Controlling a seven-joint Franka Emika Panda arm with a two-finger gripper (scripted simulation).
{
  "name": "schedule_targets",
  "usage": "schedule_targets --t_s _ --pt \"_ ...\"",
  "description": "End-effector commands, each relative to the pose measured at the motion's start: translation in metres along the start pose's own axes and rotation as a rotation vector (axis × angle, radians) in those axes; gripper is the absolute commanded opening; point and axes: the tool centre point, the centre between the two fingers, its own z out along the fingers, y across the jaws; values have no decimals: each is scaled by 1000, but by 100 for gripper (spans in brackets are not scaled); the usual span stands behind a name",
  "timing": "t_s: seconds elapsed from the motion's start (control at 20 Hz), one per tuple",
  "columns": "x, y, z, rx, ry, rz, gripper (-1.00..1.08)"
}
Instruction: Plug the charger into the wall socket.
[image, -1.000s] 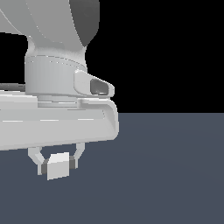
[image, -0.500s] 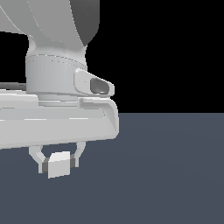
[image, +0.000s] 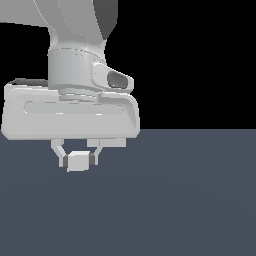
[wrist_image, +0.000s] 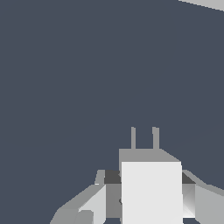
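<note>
Dark grey floor (image: 190, 200), black beyond. Arm (image: 75, 65) hangs low, wrist vertical, gripper (image: 78, 160) pointing down (hand bulky, fills the exterior view's left). Fingers (image: 62, 155) pinch one charger (image: 78, 162) above the floor. Two prongs (wrist_image: 144, 138) show in wrist view. Charger's lower edge cut off there.

A flat dark grey-blue floor (image: 190, 200) (black backdrop above).

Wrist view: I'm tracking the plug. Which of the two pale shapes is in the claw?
The charger, a white block with two prongs, clamped between the fingers of the claw; the pale strip lies far off, untouched.
</note>
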Motion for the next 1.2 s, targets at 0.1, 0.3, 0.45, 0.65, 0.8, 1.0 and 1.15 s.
schedule_targets --t_s 0.1,0.3,0.45,0.65,0.8,1.0,1.15 --pt "20 13 -24 -5 1 111 -100" --pt "33 23 -41 -10 1 187 -100" --pt "39 29 -48 -13 1 225 -100" --pt "42 33 -52 -15 1 247 -100" --pt "42 33 -53 -15 1 248 -100" --pt "43 33 -52 -15 1 247 -100" --pt "47 34 -52 -15 1 247 -100"
